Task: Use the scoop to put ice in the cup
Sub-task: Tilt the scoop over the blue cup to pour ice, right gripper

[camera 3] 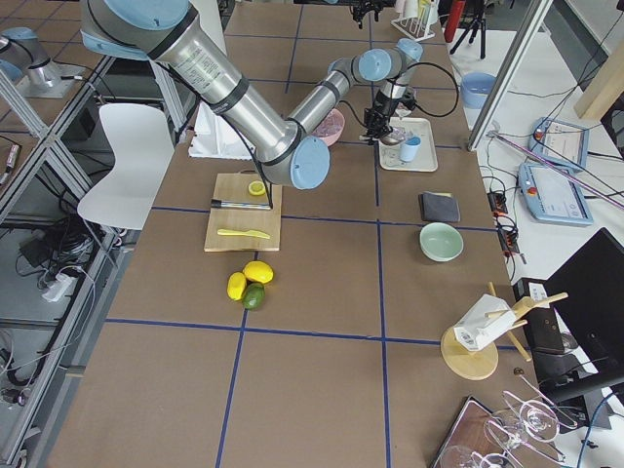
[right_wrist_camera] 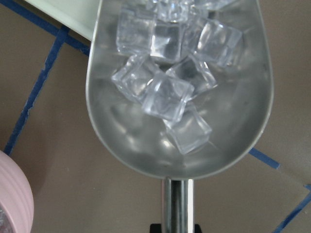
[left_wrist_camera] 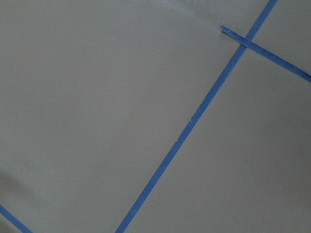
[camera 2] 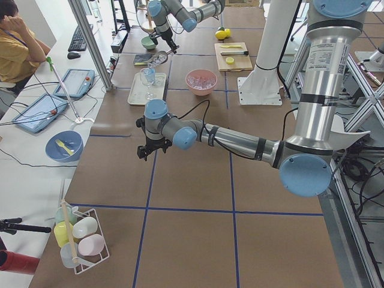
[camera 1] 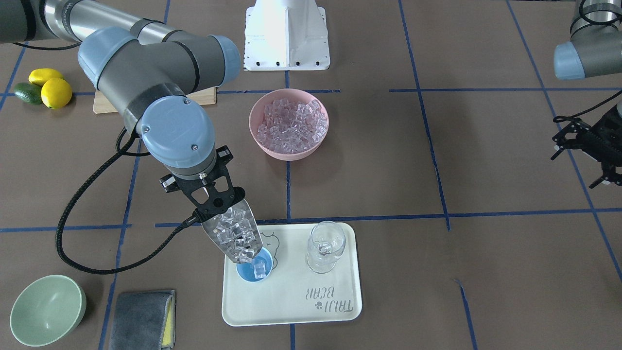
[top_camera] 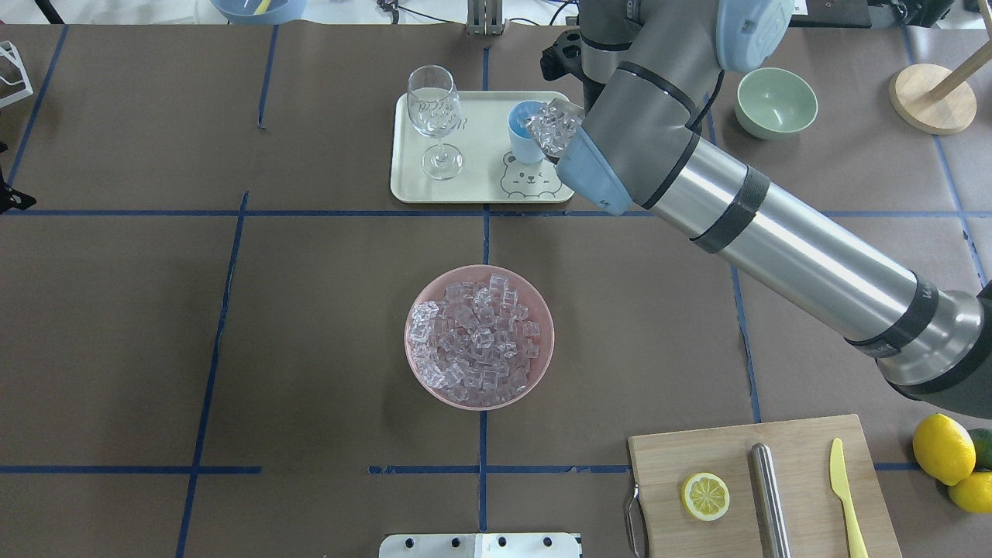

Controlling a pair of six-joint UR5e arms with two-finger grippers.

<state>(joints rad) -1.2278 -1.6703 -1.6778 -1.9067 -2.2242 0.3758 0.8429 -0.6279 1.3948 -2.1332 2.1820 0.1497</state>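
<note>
My right gripper (camera 1: 214,206) is shut on the handle of the steel scoop (camera 1: 233,233). The scoop is tilted down with its tip over the light-blue cup (camera 1: 245,274) on the cream tray (camera 1: 291,301). Several clear ice cubes (right_wrist_camera: 167,92) lie in the scoop's blade (right_wrist_camera: 146,145) and slide toward the tip. One cube (camera 1: 261,269) sits at the cup's mouth. A heap of ice (camera 1: 291,124) fills the pink bowl (camera 1: 286,150) at the table's middle. My left gripper (camera 1: 577,170) hangs far off at the table's side, fingers apart, empty.
A clear stemmed glass (camera 1: 324,245) stands on the tray beside the cup. A pale green bowl (camera 1: 46,311) and a grey cloth (camera 1: 141,318) lie near the tray. A cutting board (top_camera: 759,480) with a lemon slice, steel cylinder and yellow knife, and lemons (camera 1: 53,90), lie behind.
</note>
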